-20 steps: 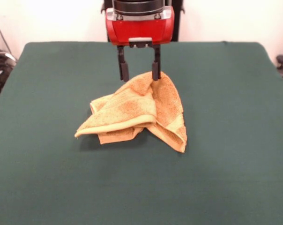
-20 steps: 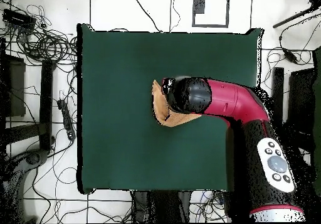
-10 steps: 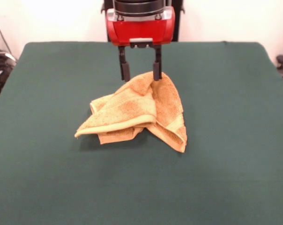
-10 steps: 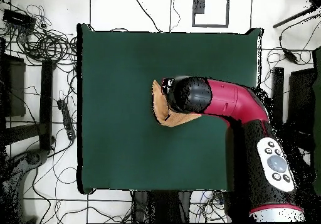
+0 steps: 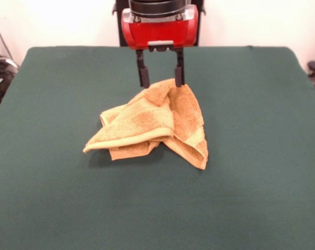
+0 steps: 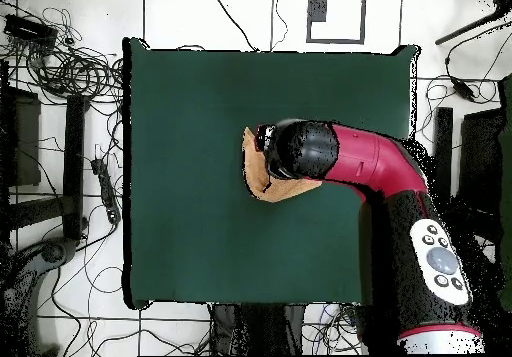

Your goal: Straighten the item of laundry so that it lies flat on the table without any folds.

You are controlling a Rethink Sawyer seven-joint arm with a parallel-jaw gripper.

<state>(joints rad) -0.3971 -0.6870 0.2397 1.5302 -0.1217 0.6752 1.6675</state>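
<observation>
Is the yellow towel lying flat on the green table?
No. The towel sits crumpled in a folded heap on the table, its top under the claw.

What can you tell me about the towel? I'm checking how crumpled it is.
The towel is mustard-orange terry with a paler woven border band along its edges. It lies bunched near the middle of the green table, folded over itself in several layers, one flap draped across the front and a peak rising at the back. The open end effector stands at that peak, both fingers above the cloth. Overhead, the arm hides most of it. No tag shows.
</observation>
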